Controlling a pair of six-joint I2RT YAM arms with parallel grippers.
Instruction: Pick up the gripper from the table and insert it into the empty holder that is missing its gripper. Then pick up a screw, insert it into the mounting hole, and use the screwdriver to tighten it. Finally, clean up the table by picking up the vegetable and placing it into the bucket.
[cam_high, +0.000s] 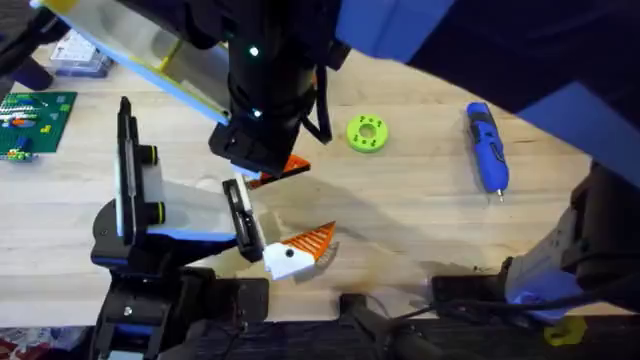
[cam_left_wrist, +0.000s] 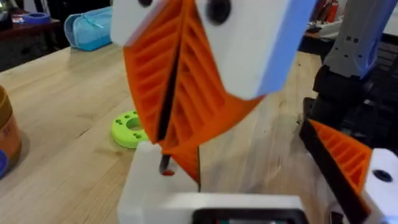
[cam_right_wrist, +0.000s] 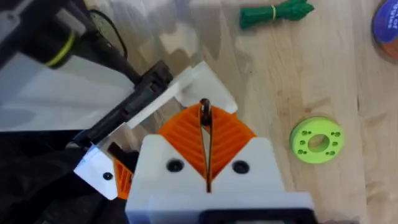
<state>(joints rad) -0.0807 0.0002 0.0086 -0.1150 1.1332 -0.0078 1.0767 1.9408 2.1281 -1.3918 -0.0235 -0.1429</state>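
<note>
Holding a small dark screw (cam_right_wrist: 204, 111) between pressed-together fingers, the right pincer (cam_right_wrist: 206, 124) hangs just above the holder (cam_high: 135, 215). Judged step: screw insertion; next, align over the mounting hole. Left pincer (cam_high: 290, 255): wide open.

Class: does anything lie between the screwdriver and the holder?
Yes. A green disc lies on the table between the screwdriver and the holder, slightly off the straight line, and the right claw, shut on a screw, hangs over the holder.
</note>
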